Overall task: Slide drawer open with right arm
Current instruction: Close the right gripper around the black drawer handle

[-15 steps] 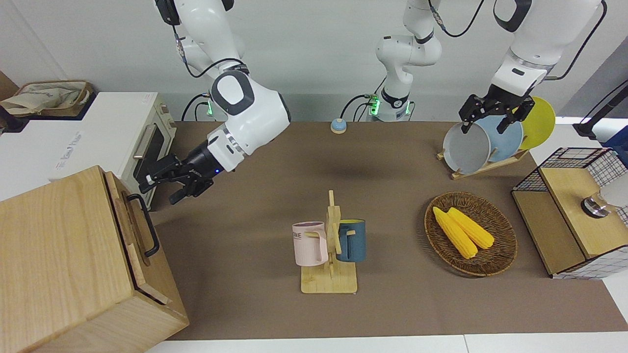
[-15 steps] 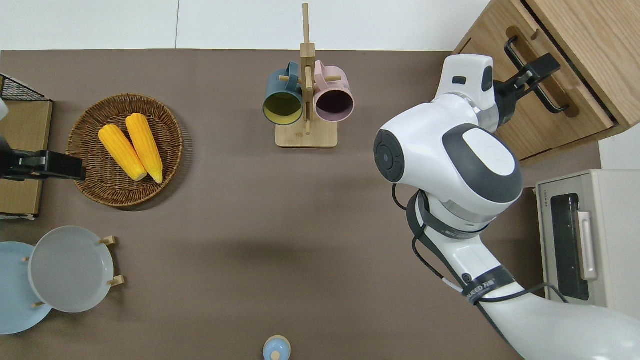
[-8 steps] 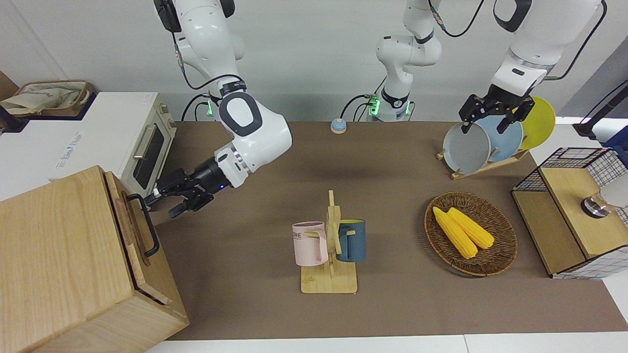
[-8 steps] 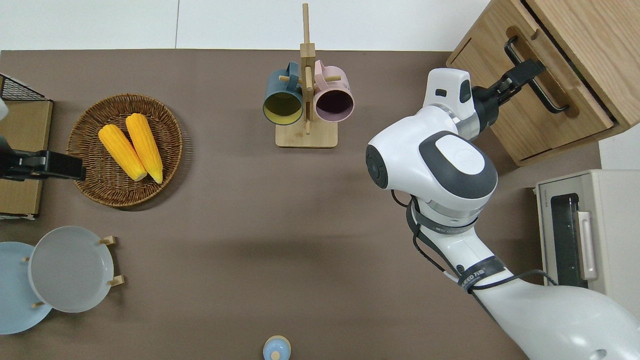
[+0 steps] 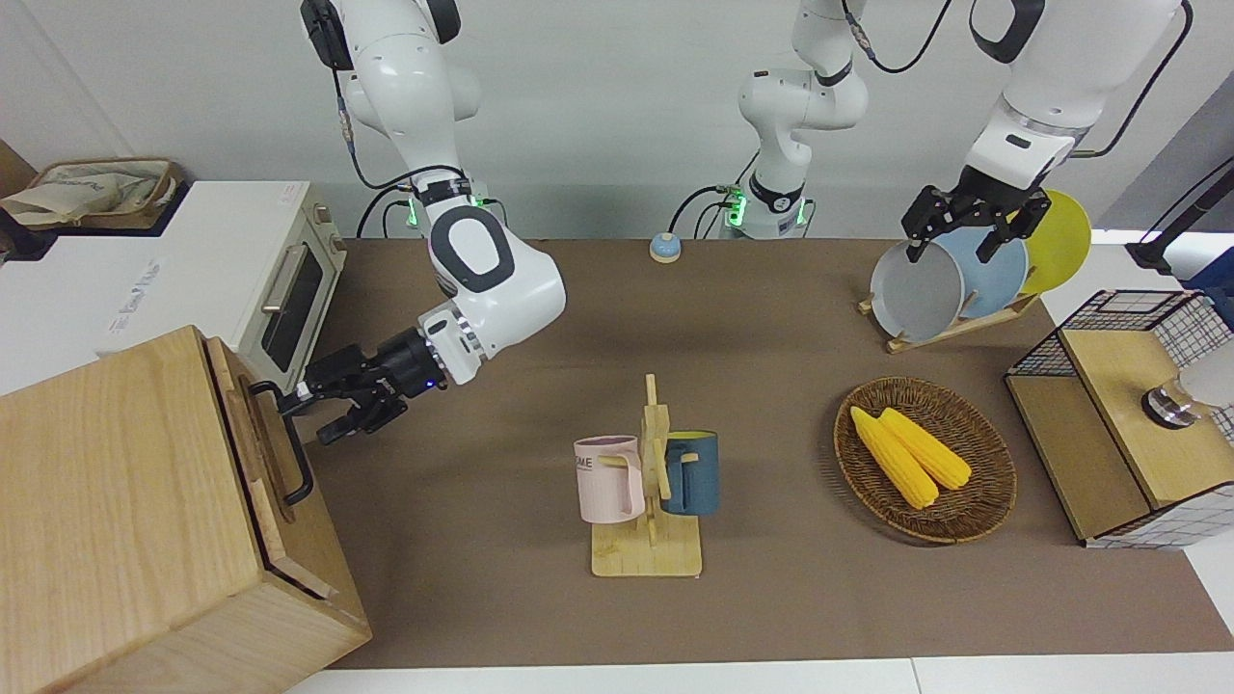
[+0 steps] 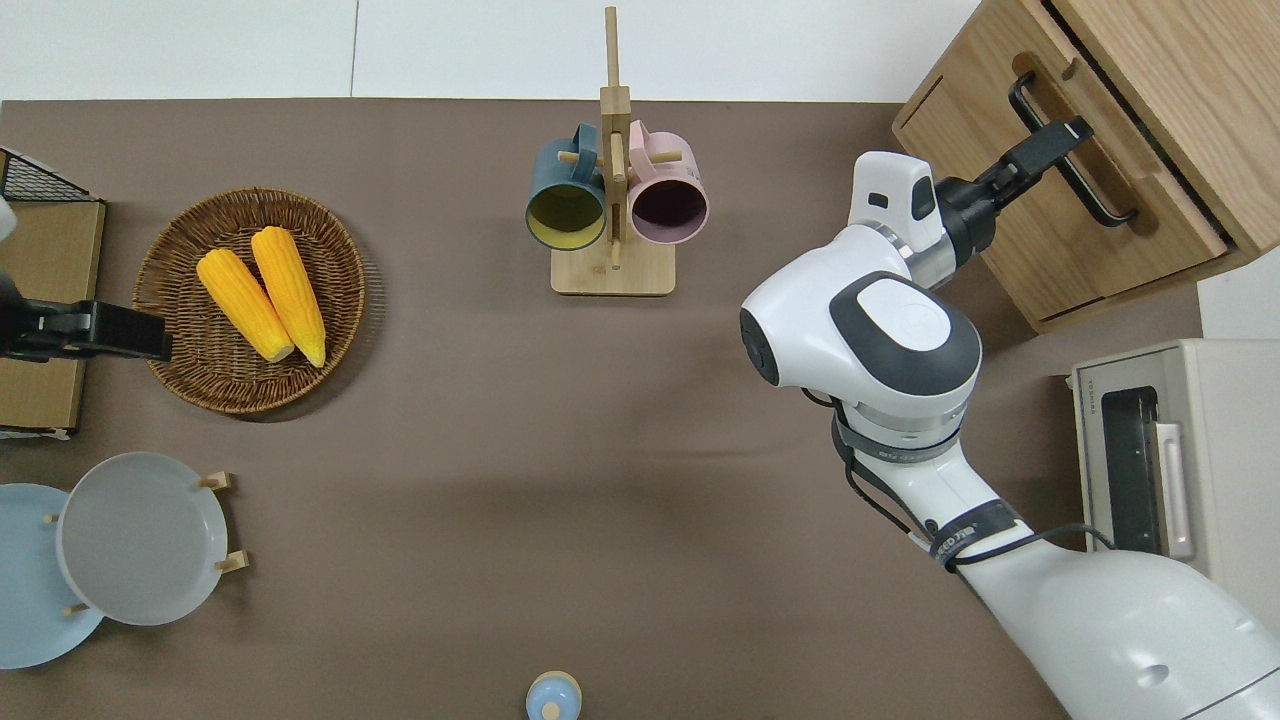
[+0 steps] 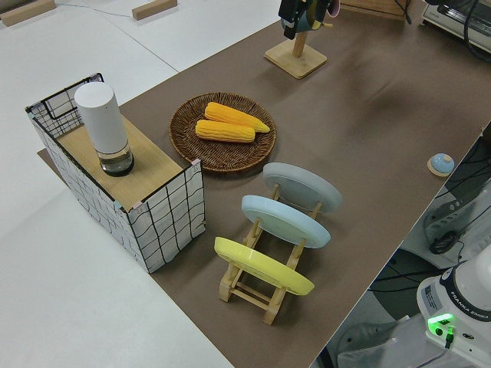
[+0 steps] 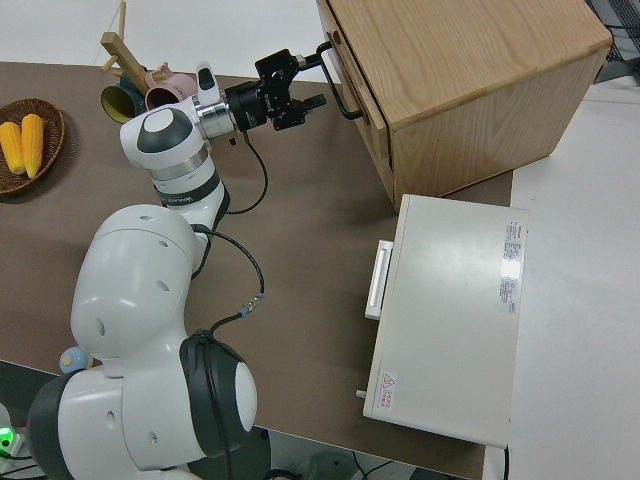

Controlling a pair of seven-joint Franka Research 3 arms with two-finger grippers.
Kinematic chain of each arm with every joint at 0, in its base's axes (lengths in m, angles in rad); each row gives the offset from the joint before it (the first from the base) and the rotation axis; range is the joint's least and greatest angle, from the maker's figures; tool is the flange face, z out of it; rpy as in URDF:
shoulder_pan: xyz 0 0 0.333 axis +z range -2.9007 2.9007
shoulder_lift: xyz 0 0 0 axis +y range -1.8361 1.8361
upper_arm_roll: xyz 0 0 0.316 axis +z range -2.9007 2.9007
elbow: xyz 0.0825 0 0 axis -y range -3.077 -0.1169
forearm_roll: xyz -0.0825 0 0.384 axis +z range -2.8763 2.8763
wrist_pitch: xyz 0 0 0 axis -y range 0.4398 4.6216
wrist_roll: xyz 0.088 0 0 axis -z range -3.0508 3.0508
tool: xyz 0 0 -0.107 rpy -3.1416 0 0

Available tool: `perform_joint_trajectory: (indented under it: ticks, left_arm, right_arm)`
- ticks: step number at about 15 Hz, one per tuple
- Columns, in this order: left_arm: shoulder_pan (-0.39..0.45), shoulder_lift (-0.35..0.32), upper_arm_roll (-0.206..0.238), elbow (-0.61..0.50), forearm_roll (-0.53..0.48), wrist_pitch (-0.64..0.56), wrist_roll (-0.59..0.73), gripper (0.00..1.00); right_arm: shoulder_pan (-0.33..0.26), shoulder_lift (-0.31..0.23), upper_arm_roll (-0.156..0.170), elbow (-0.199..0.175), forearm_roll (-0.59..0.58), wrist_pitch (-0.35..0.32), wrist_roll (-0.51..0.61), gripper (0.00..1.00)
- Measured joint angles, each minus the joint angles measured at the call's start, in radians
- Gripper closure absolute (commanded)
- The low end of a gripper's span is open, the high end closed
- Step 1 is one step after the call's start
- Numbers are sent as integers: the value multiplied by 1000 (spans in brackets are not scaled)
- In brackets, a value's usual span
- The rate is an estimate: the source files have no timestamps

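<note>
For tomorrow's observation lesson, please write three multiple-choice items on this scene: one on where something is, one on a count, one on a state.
1. Where is the right gripper?
A. at the drawer's handle
B. over the basket
C. at the oven door

2. How many corn cobs lie in the basket?
A. one
B. two
C. four

3. What state is the drawer in?
A. pulled all the way out
B. taken off and lying on the table
C. nearly shut, its front standing just proud of the cabinet

Answers:
1 A: the right gripper reaches the black handle of the drawer.
2 B: two yellow corn cobs lie side by side in the basket.
3 C: only a narrow gap shows between the drawer front and the cabinet.
</note>
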Motion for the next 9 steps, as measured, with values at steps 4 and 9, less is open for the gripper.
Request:
perform_joint_trajectory:
  ticks: [4, 9]
  left_arm:
    - [0, 0, 0, 0, 0, 0, 0, 2]
    - [0, 0, 0, 0, 0, 0, 0, 5]
  right_arm:
    - [-13, 18, -5, -4, -59, 0, 35, 17]
    - [-16, 24, -5, -9, -67, 0, 44, 278]
